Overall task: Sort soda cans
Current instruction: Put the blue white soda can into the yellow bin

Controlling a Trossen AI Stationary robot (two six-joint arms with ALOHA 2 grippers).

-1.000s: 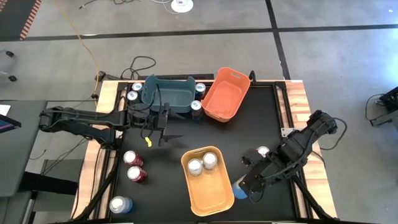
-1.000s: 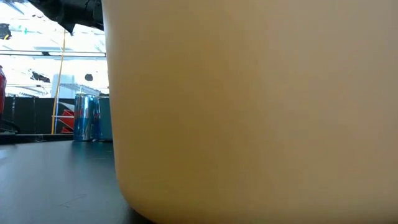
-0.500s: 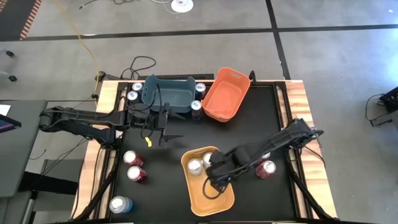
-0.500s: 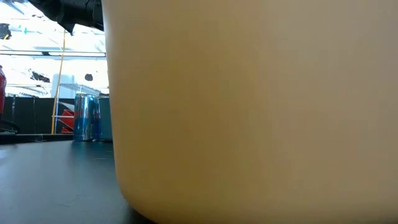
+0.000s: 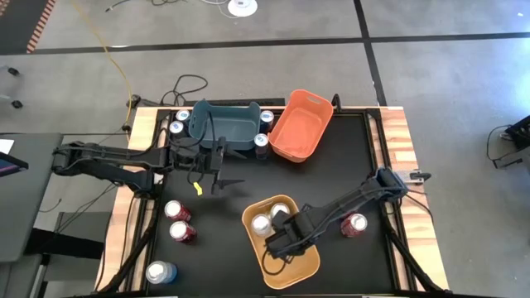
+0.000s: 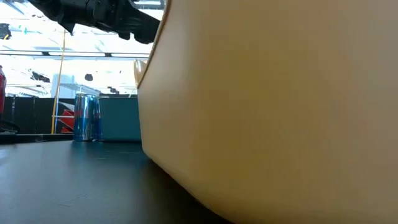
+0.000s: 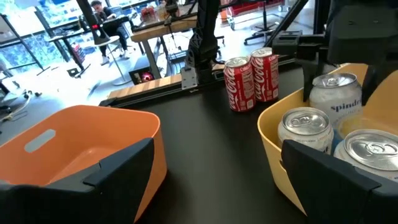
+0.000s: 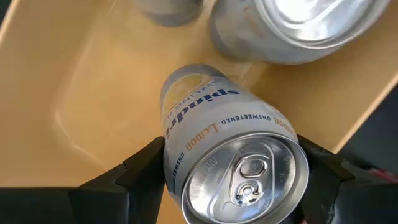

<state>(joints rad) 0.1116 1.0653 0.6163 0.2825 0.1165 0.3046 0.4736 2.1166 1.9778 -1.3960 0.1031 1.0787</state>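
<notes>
Grey concrete floor with black tape lines surrounds the black tabletop [image 5: 224, 207] in the high view, where a teal bin [image 5: 222, 124] and an orange bin [image 5: 301, 126] sit at the far edge and a yellow-orange bin [image 5: 302, 266] sits near the front. Dark blue cans [image 5: 178, 122] stand around the teal bin; two red cans [image 5: 179, 221] and a pale blue can [image 5: 160, 271] stand at the left side, and two more red cans stand right of the yellow-orange bin. The left pincer [image 5: 222, 165] hovers just in front of the teal bin with its fingers spread and nothing in them, while the right pincer [image 5: 277, 242] reaches down into the yellow-orange bin beside the silver cans [image 5: 262, 223] already there. Low across the tabletop, the yellow-orange bin's wall [image 6: 280, 112] fills most of the picture — a dark blue can [image 6: 87, 117] and the teal bin [image 6: 121, 118] show behind it. From the left wrist, the orange bin [image 7: 74, 146] lies on one side and the yellow-orange bin [image 7: 273, 134] with its silver cans [image 7: 305, 127] on the other, two red cans [image 7: 254, 78] standing beyond. From the right wrist, the fingers [image 8: 143, 171] clasp a silver lemon can [image 8: 233, 155] on both sides — it is tilted over the yellow-orange bin's floor [image 8: 81, 81], close to another silver can [image 8: 292, 28].
</notes>
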